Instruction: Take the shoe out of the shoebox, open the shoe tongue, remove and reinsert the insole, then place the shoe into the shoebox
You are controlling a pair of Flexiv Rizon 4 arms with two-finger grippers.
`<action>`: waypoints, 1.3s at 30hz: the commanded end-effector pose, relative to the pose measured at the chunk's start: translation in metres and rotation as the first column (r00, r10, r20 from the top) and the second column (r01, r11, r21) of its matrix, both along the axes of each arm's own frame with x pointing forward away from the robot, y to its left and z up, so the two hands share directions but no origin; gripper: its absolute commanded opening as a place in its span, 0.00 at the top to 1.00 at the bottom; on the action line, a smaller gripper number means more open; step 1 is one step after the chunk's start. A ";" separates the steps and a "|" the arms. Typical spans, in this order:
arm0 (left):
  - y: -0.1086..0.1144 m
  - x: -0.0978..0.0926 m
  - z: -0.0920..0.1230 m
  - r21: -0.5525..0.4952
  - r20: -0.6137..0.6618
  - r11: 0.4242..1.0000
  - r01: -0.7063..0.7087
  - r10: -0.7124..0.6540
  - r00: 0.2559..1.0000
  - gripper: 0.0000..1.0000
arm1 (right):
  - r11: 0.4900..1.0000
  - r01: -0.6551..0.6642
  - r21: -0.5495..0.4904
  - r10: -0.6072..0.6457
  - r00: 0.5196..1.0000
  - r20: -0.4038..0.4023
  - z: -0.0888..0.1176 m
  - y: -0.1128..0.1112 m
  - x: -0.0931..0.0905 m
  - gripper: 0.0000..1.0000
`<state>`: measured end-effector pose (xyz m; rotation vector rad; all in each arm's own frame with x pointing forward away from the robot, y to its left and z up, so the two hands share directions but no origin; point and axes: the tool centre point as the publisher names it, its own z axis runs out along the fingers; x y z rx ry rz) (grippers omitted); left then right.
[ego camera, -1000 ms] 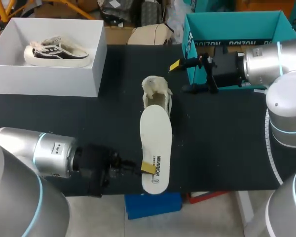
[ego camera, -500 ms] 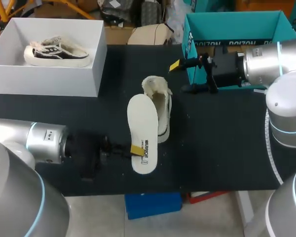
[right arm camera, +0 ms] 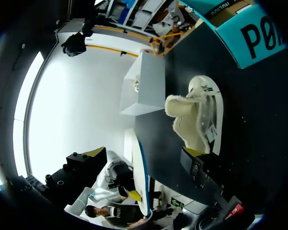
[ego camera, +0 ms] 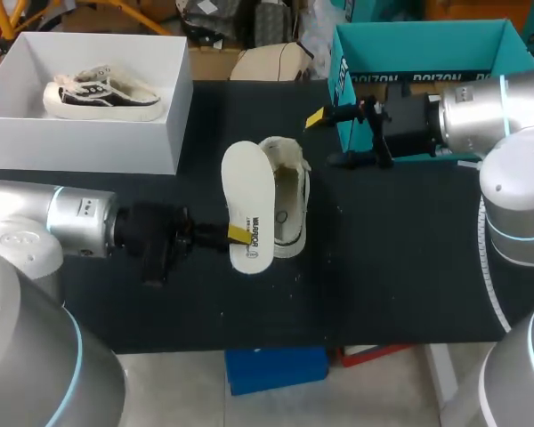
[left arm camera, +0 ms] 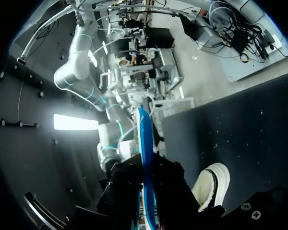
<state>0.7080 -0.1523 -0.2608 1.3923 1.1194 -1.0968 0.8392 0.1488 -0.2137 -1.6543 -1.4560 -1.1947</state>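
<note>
A white fleece-lined shoe (ego camera: pixel 289 191) lies in the middle of the black table (ego camera: pixel 400 258), its tongue pulled open. My left gripper (ego camera: pixel 238 234) is shut on the heel end of the white insole (ego camera: pixel 245 182), which leans over the shoe's left side. In the left wrist view the insole (left arm camera: pixel 144 143) shows edge-on between the fingers, with the shoe (left arm camera: pixel 212 184) beside it. My right gripper (ego camera: pixel 326 140) hangs open with nothing in it, just behind and to the right of the shoe (right arm camera: pixel 199 117). The white shoebox (ego camera: pixel 89 147) stands at the back left.
A second, dark-and-white shoe (ego camera: pixel 100 95) lies inside the white shoebox. A teal cardboard box (ego camera: pixel 420 40) stands at the back right, behind my right arm. The table's front edge runs well in front of my left gripper.
My left gripper has carried the insole from the table's front edge back and to the left, up against the shoe. The right arm has stayed still.
</note>
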 end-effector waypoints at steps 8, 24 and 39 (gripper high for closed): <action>-0.010 0.043 -0.002 -0.011 0.007 0.999 0.031 -0.031 0.999 1.00 | 1.000 0.002 0.001 -0.002 1.000 0.002 -0.001 0.001 -0.001 0.00; -0.012 0.043 0.000 -0.016 0.009 0.999 0.038 -0.038 0.999 1.00 | 0.999 -0.005 0.053 0.005 1.000 0.011 -0.003 -0.008 0.000 0.00; -0.012 0.043 0.000 -0.016 0.009 0.999 0.038 -0.038 0.999 1.00 | 0.971 -0.085 0.225 0.082 0.996 0.022 -0.027 0.044 -0.020 0.08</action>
